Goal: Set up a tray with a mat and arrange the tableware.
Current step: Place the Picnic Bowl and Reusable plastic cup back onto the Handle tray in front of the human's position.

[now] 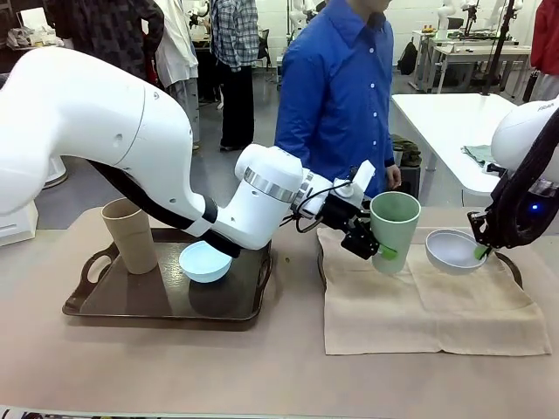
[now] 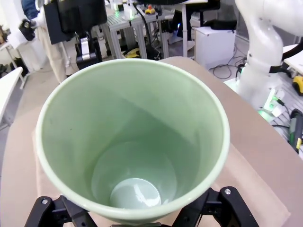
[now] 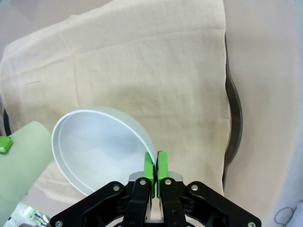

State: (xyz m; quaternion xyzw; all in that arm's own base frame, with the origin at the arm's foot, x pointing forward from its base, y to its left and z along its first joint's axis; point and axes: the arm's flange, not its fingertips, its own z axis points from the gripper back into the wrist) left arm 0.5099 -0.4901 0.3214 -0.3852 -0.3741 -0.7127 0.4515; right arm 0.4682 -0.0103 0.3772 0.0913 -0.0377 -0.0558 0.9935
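Table (image 1: 262,375) surface, covered in a beige sheet, carries two dark serving trays side by side. The bare dark brown handled tray (image 1: 113,305) on the robot's left holds a tall tan-brown handleless cup (image 1: 131,236), standing upright at the back corner, and a small light blue round bowl (image 1: 205,260) just beside it. The second dark tray (image 3: 234,118) on the robot's right lies under a beige cloth mat (image 1: 419,314), which hides all but its edge and handle. Both remaining items are over this mat. The tall pale green handleless cup (image 1: 395,229) is at the mat's near-left part, mouth up, long axis close to vertical; whether its base touches the cloth cannot be told. The left gripper (image 1: 384,251) holds this cup low on its wall, jaws spread wide on either side of the body, reaching in from the cup's left. The small whitish round bowl (image 1: 454,249) lies to the cup's right, near but apart from it, tilted with its opening turned toward the cup and clear of the cloth. The right gripper (image 3: 155,165) pinches the bowl's rim, green pads drawn almost together with the thin wall between them. Judgement: the deciding relation is vertical, since each item already has mat directly below it and each arm is on its own side, so a straight descent should serve, with the bowl first levelled.
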